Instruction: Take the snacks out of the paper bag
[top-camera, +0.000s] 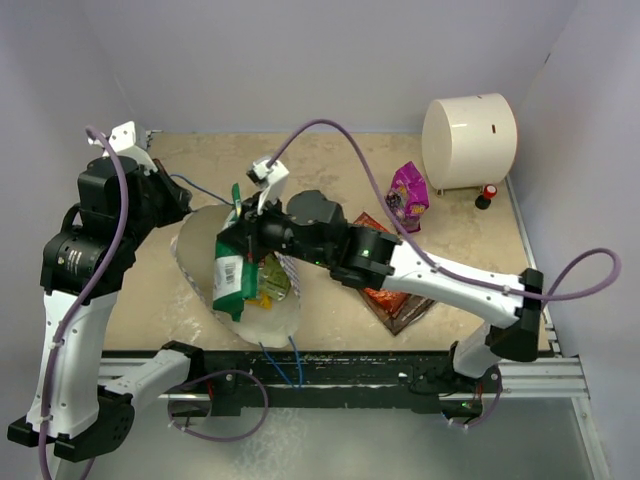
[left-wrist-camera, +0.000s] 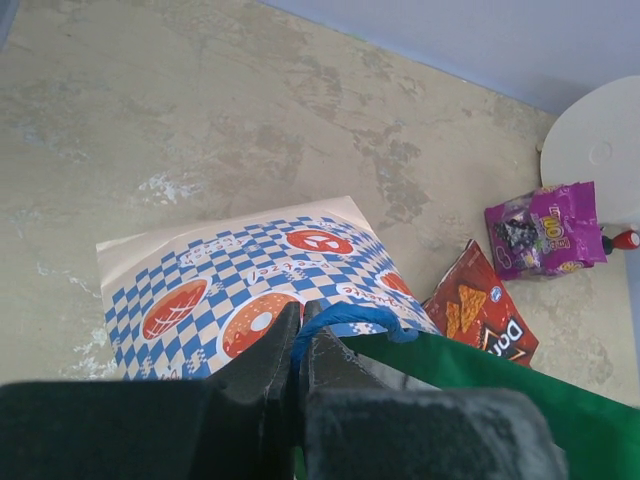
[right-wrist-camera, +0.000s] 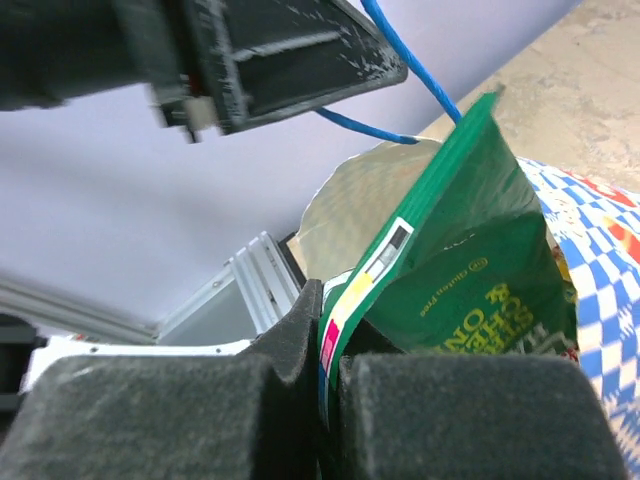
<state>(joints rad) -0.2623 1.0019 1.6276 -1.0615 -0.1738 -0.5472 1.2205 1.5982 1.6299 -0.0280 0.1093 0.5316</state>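
Observation:
The white paper bag (top-camera: 265, 318) with blue-white checkered print (left-wrist-camera: 200, 290) lies open near the table's front, mouth up. My left gripper (left-wrist-camera: 300, 335) is shut on its blue cord handle (left-wrist-camera: 340, 322) at the bag's back rim. My right gripper (right-wrist-camera: 328, 330) is shut on the edge of a green snack packet (right-wrist-camera: 470, 270), which sticks partly out of the bag (top-camera: 228, 270). A yellow packet (top-camera: 268, 285) shows inside the bag. A magenta pouch (top-camera: 408, 196) and a red-orange chip bag (top-camera: 398, 300) lie on the table at the right.
A large cream cylinder (top-camera: 468, 140) stands at the back right, with a small red-capped object (top-camera: 487, 194) beside it. The second blue cord handle (top-camera: 283, 360) hangs over the table's front edge. Walls enclose the table at the back and sides.

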